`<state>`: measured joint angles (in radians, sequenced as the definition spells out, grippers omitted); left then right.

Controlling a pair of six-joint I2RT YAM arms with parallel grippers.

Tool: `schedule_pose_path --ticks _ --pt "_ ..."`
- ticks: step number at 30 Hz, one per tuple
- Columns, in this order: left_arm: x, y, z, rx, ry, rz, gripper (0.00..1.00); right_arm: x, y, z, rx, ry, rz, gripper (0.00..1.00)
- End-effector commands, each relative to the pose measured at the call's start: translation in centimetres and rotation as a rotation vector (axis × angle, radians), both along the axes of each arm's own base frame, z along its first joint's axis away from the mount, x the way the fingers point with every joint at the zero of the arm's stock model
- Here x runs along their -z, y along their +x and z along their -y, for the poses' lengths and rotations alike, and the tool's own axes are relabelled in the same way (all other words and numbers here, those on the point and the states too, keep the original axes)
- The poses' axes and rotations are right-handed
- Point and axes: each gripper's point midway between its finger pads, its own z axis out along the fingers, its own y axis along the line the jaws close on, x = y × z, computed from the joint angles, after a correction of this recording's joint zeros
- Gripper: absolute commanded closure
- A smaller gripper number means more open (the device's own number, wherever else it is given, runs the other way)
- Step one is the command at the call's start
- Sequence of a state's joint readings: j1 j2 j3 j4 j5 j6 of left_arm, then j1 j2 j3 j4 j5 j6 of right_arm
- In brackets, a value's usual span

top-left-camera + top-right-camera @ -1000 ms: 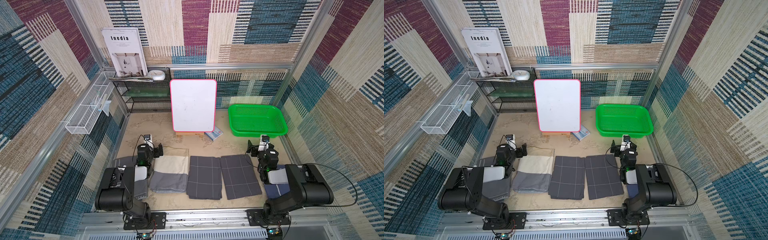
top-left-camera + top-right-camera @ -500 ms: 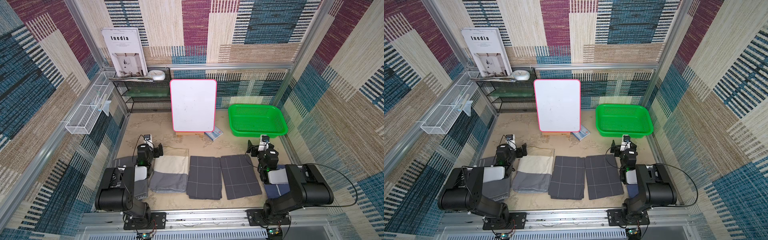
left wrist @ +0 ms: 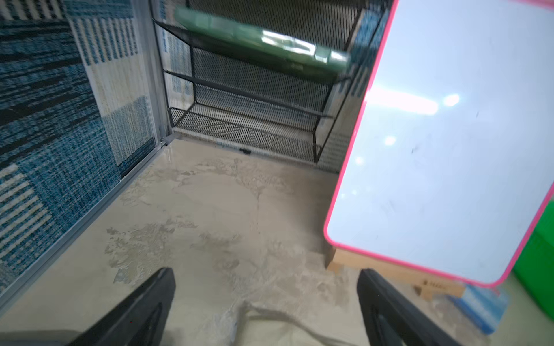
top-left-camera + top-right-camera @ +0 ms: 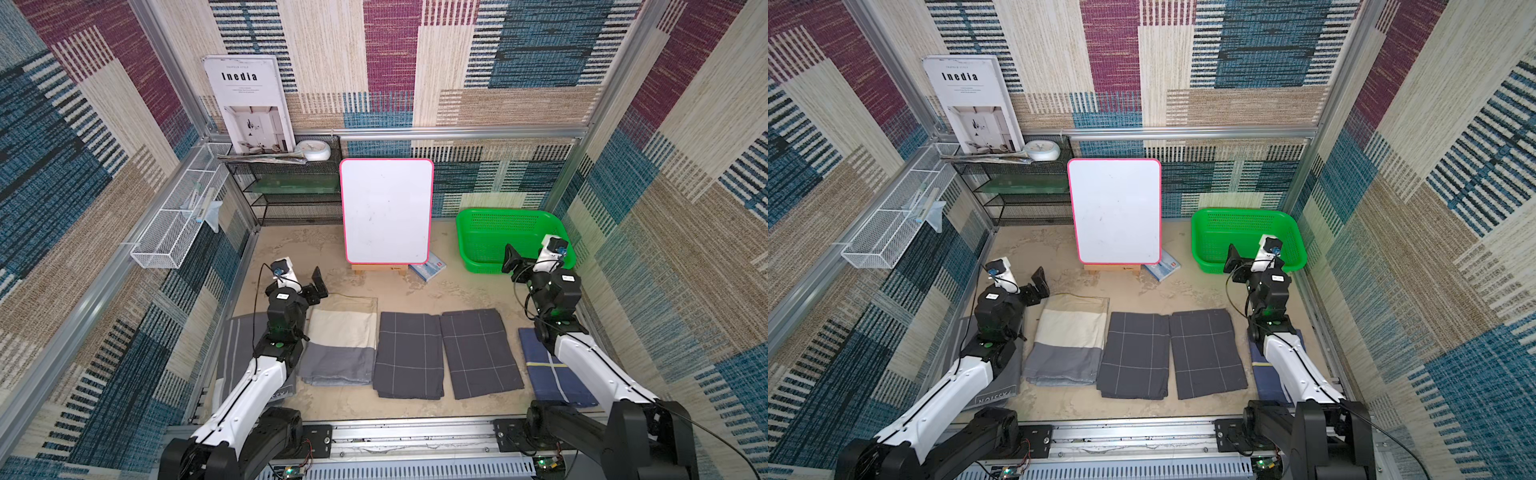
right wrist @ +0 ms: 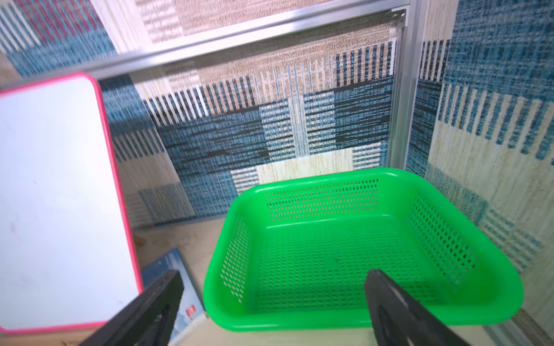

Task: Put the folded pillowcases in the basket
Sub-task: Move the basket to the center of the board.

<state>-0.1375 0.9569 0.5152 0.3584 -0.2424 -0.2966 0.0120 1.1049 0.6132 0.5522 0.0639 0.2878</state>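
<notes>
Moved since the earlier frame: both arms, now unfolded forward from a tucked pose, the right one raised nearly straight up. No cloth is seen displaced.

Claws: the right gripper [image 5: 274, 275] is spread wide with nothing held, raised by the near rim of the basket [image 4: 509, 222]. The left gripper [image 3: 265, 277] is likewise spread and empty, held above the far left corner of the cream-and-grey cloth [image 4: 340, 345].

Receptacle: the basket is green and perforated, set at far right, and is seen empty in the right wrist view.

Stock: five folded cloths are laid in a row along the near edge, well apart from the basket. From left to right:
- grey cloth [image 4: 235, 357], partly under the left arm
- cream-and-grey cloth
- left checked cloth [image 4: 409, 353]
- right checked cloth [image 4: 478, 353]
- blue cloth [image 4: 548, 374], partly under the right arm

Which of them is the pillowcase meant cannot be told.

Handling, as judged: light, soft and limp. The layers are expected to slide and fall open if only the top ply is pinched. Hold is best taken at a folded edge, through all layers, one claw at each end.

Other: whiteboard [image 4: 386, 212], upright, far centre.
</notes>
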Motion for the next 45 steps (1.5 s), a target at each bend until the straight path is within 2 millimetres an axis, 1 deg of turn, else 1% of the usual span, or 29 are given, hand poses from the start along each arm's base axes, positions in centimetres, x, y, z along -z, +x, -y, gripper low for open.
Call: schedule_pose_path --ticks 1,3,4,5,7,9,11,13,17,20,22,23,26,28,32,34,37,42,45 --pt "2.2 -0.9 0.8 0.0 -0.213 -0.107 0.01 1.9 -0.1 1.4 0.097 0.203 -0.136 0.0" --pt "3.0 -1.3 1.4 0.023 -0.276 -0.135 0.01 1.8 0.6 1.1 0.085 0.216 -0.129 0.0" --pt "3.4 -1.6 1.4 0.009 -0.314 -0.154 0.01 1.9 1.2 0.9 0.076 0.207 -0.149 0.0" --pt "4.1 -2.2 0.9 -0.034 -0.356 -0.192 0.01 2.3 1.8 0.9 0.078 0.199 -0.186 0.0" --pt "4.7 -3.2 0.2 -0.09 -0.374 -0.251 0.01 3.3 3.1 1.2 0.104 0.193 -0.283 0.0" --pt "4.5 -3.7 0.2 -0.081 -0.349 -0.265 0.01 4.1 4.9 0.8 0.084 0.16 -0.371 0.0" --pt "4.5 -4.0 0.4 -0.061 -0.351 -0.266 0.01 5.1 7.0 0.2 0.043 0.115 -0.44 0.0" --pt "4.7 -3.9 1.1 -0.026 -0.361 -0.272 0.01 6.9 8.9 -0.1 0.031 0.108 -0.516 0.0" --pt "5.2 -3.3 2.6 0.054 -0.359 -0.33 0.01 11.4 12.8 -0.7 -0.011 0.07 -0.679 0.0" --pt "5.6 -2.9 3.5 0.105 -0.345 -0.368 0.01 14.4 14.6 -0.9 -0.018 0.049 -0.775 0.0" --pt "5.9 -2.7 3.8 0.119 -0.338 -0.376 0.01 16.0 15.6 -1.0 -0.026 0.048 -0.812 0.0" --pt "5.9 -2.7 3.9 0.125 -0.34 -0.378 0.01 16.4 16.0 -1.3 -0.036 0.049 -0.825 0.0" --pt "6.4 -2.5 4.0 0.123 -0.342 -0.409 0.01 18.0 16.9 -2.5 -0.066 0.026 -0.876 0.0" --pt "6.7 -2.2 4.3 0.132 -0.346 -0.419 0.01 18.8 17.2 -3.8 -0.093 0.002 -0.892 0.0" --pt "6.8 -1.8 4.7 0.151 -0.353 -0.432 0.01 20.1 17.3 -5.9 -0.13 -0.018 -0.924 0.0" --pt "6.9 -1.9 4.5 0.142 -0.352 -0.433 0.01 20.6 17.2 -6.6 -0.146 -0.012 -0.936 0.0" --pt "7.1 -2.0 4.3 0.133 -0.346 -0.425 0.01 20.7 16.8 -8.3 -0.188 0.005 -0.938 0.0" --pt "7.2 -2.0 4.6 0.146 -0.356 -0.434 0.01 20.9 16.0 -11.1 -0.243 -0.005 -0.943 0.0" --pt "7.2 -2.4 4.1 0.121 -0.351 -0.423 0.01 20.8 15.2 -13.0 -0.285 -0.006 -0.944 0.0"
